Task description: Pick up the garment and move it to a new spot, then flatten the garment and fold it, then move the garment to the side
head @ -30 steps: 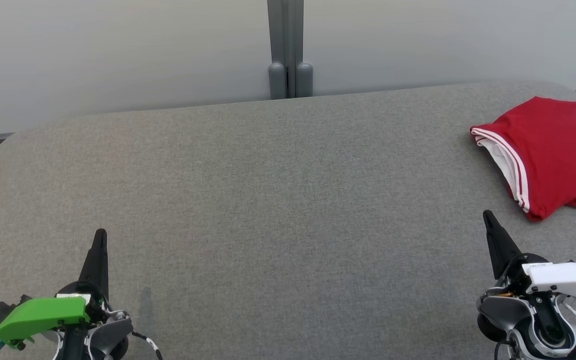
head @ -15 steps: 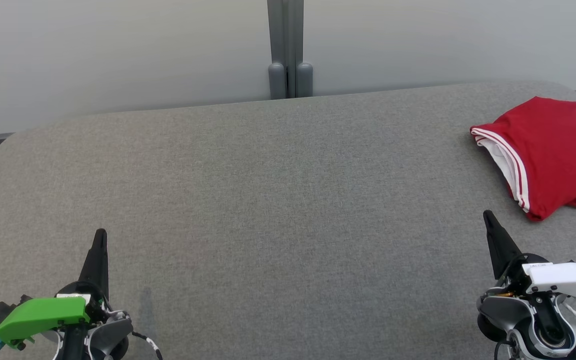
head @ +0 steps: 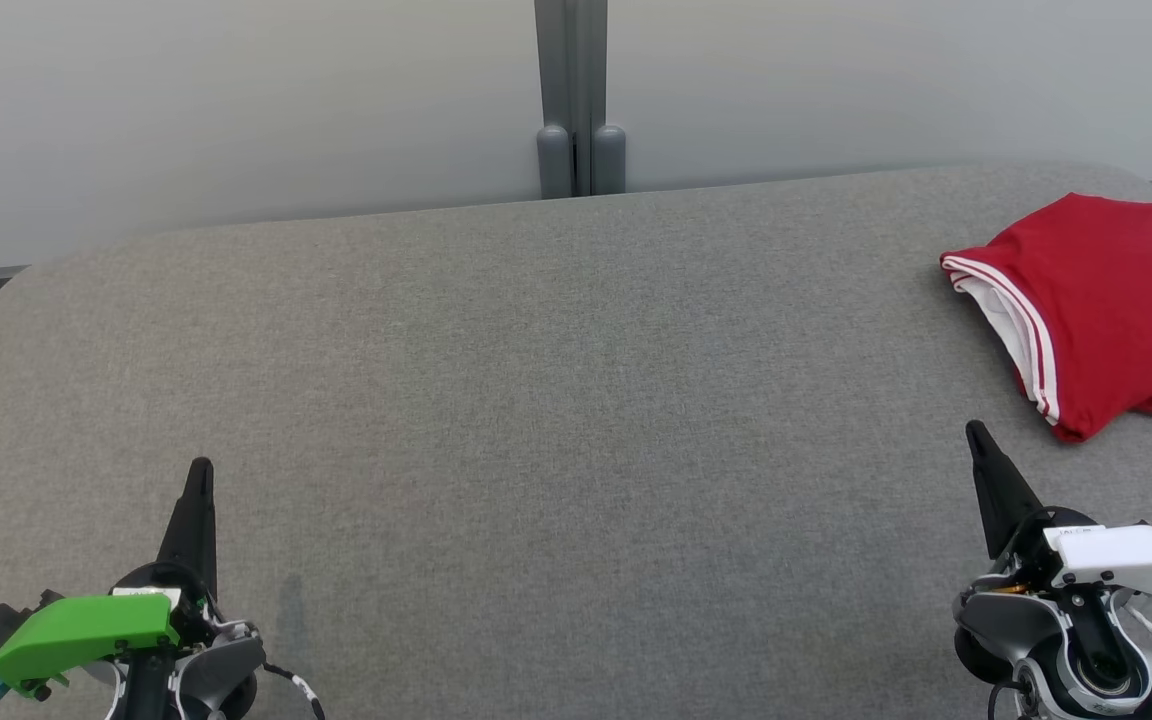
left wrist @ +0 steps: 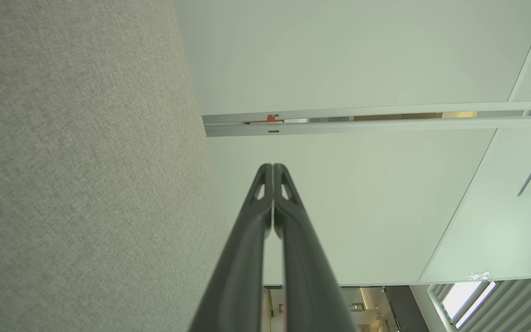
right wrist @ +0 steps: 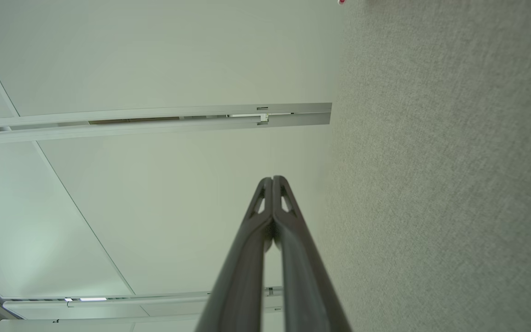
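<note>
Red folded garment point(head: 1101, 300) with white-striped trim is lying at the far right of the grey fabric-covered table point(head: 556, 400). Left gripper point(head: 200, 468) and right gripper point(head: 976, 430) are pointing forward at the near corners, both clenched on nothing, the right one near the garment but not touching it.

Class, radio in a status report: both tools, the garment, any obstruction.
Left tool shut, empty. Right tool shut, empty. Red garment folded, right end of grey table. Nothing in the way.

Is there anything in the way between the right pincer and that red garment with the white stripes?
Nothing visible. Between the right pincer and the red garment with white-striped trim lies just bare grey fabric tabletop.
</note>
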`<state>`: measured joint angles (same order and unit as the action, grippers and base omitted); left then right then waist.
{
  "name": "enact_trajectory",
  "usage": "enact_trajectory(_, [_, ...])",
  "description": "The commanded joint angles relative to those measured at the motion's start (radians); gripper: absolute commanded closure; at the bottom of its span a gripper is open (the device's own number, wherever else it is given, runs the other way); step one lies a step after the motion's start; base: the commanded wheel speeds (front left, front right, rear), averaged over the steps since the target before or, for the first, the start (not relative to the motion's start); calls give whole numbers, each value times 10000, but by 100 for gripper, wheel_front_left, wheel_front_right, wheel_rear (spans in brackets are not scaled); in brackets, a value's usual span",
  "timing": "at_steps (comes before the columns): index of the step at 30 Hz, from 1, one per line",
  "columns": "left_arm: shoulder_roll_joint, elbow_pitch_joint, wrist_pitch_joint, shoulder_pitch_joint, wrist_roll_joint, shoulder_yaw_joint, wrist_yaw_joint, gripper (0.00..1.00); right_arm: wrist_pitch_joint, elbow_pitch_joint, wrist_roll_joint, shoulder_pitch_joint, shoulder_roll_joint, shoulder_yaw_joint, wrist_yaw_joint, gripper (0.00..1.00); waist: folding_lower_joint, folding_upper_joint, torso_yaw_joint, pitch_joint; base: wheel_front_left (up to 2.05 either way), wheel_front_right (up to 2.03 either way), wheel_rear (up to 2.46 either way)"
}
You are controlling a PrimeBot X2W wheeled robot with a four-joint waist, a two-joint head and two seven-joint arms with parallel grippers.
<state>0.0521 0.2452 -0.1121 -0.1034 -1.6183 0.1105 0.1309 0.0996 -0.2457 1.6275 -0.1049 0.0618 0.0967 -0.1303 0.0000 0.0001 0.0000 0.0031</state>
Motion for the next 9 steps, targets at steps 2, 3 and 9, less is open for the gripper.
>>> enact_trajectory(2, [5, 6, -15, -107, 45, 40, 32, 100, 39, -19, -37, -76, -2, 29, -7, 100, 0, -1, 0, 0, 0, 0, 0])
enact_trajectory(3, [6, 6, -15, -107, 46, 42, 32, 100, 42, -19, -41, -76, -5, 32, -7, 100, 0, -1, 0, 0, 0, 0, 0])
enact_trajectory(9, [2, 8, -16, -108, 52, 44, 32, 100, 52, -20, -49, -77, -14, 41, -7, 100, 0, -1, 0, 0, 0, 0, 0])
